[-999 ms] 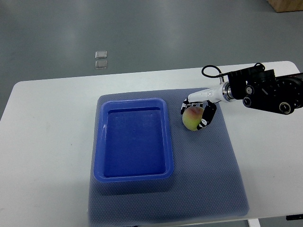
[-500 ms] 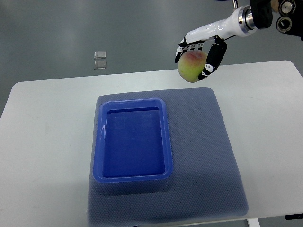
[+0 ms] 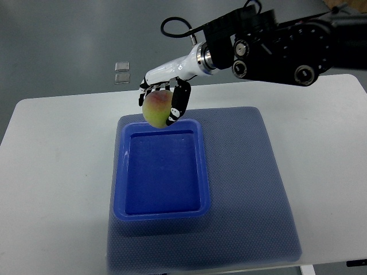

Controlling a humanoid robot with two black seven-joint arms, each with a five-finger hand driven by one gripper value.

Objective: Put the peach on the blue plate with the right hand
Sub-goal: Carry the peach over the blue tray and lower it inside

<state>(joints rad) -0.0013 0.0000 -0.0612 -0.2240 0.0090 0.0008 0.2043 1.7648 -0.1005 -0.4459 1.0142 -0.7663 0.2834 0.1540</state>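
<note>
**Peach held over far rim of blue plate**

White tabletop [image 3: 57, 172] across the lower frame, grey floor beyond the far edge. Two small clear squares [image 3: 122, 72] on the floor, upper left. Grey textured mat [image 3: 252, 189] centred on the tabletop. Blue plate [image 3: 120, 172], rectangular with a raised rim, resting on the left half of the mat; interior bare. Peach [image 3: 156, 110], yellow-green with a red blush, seen at the far rim of the blue plate, overlapping that edge in the picture; height above the rim not determinable. Right hand [image 3: 163, 103] closed around the peach, fingers [image 3: 178, 106] wrapped down its right side. White forearm running up and right to the black arm housing [image 3: 281, 43], entering from the right edge. Black cable looped above the wrist.
</note>
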